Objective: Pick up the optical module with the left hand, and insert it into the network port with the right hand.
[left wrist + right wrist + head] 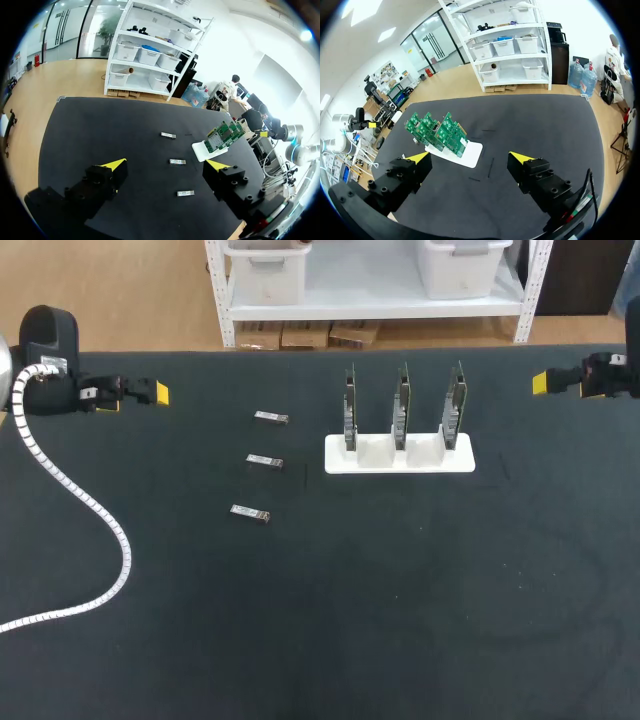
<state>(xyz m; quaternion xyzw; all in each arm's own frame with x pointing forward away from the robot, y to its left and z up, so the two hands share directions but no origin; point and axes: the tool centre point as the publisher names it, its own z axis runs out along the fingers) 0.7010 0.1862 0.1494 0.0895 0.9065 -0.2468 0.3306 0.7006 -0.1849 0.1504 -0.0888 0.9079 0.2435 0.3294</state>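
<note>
Three modules (pixel 264 461) lie in a loose column on the table (pixel 320 620), between the left gripper (pixel 166 165) and the card stand (pixel 400 455). They are nearer the left arm, and each has its long axis running roughly from that gripper's side toward the stand. The left gripper is spread wide and empty, well apart from them and probably raised off the cloth. The right gripper (pixel 469 159), out past the stand, is equally wide and holds nothing.
</note>
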